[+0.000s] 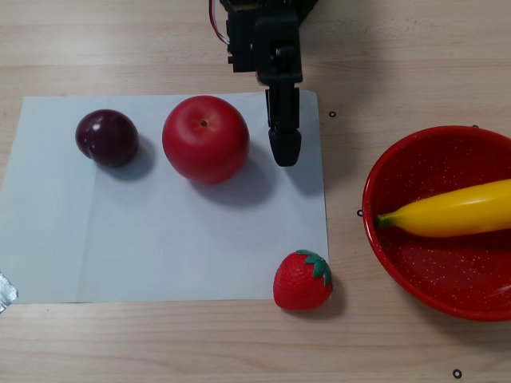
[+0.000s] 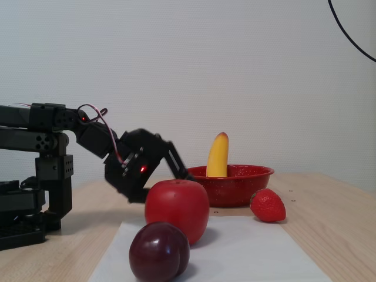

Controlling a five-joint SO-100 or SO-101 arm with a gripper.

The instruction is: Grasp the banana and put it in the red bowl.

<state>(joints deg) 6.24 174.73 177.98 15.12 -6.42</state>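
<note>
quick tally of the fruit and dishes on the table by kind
banana: 1
apple: 1
plum: 1
strawberry: 1
red bowl: 1
total: 5

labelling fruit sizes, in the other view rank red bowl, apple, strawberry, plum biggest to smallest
1. red bowl, partly cut off by the frame edge
2. apple
3. strawberry and plum: they look about alike, so no ranking

Hobby desk setup: wooden tabletop [image 1: 120, 40], plain white wall [image 2: 235, 70] (toy fruit).
</note>
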